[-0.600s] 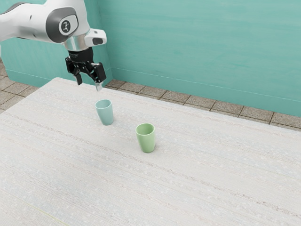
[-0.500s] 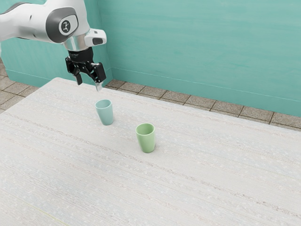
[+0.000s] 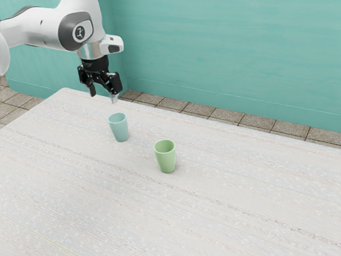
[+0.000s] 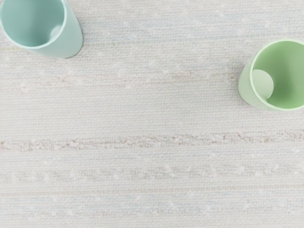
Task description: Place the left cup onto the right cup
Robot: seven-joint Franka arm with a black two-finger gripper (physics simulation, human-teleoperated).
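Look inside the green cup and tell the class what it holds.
Nothing visible: the green cup stands upright and open, its pale floor bare. The wrist view's frame cuts off part of its inside, so that part stays unchecked.

Bright, even light in both views.
The green cup (image 3: 165, 156) and teal cup (image 3: 118, 127) cast faint, soft shadows on the pale table (image 3: 224, 202).

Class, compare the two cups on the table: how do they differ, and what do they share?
Colour: the blue cup is pale teal, the green cup light green. Place: the blue cup stands nearer the gripper, the green cup toward the exterior view's right. Both are upright, empty, same shape.
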